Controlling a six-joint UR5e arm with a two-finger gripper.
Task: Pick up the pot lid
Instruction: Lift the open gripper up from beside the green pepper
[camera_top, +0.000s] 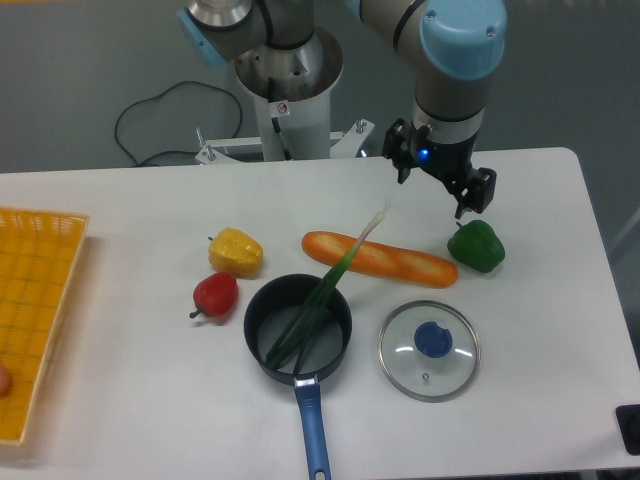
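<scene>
1. Cooking vessel. The black saucepan (254, 345) stands upright, its blue handle (312, 430) directed toward the near edge of the table. Inside lie the dark green leaves of a leek (325, 288); its pale end extends over the far rim, toward the upper right.
2. Crate. The yellow crate (40, 285), cut off by the left edge of the view, contains a partly visible orange-red item (4, 380).
3. Pot lid. The glass pot lid (402, 371) lies on the table, right of the saucepan and apart from it, blue knob (433, 340) upward. Its circular form gives it no distinct long axis; a small metallic spot lies toward its near side.
4. Gripper. The gripper (432, 192) is above the table's far part, beyond the lid. Its jaws are spread wide, with nothing held between them.
5. Surroundings. The baguette (380, 260) lies beyond the lid, near the green pepper (477, 246).
</scene>
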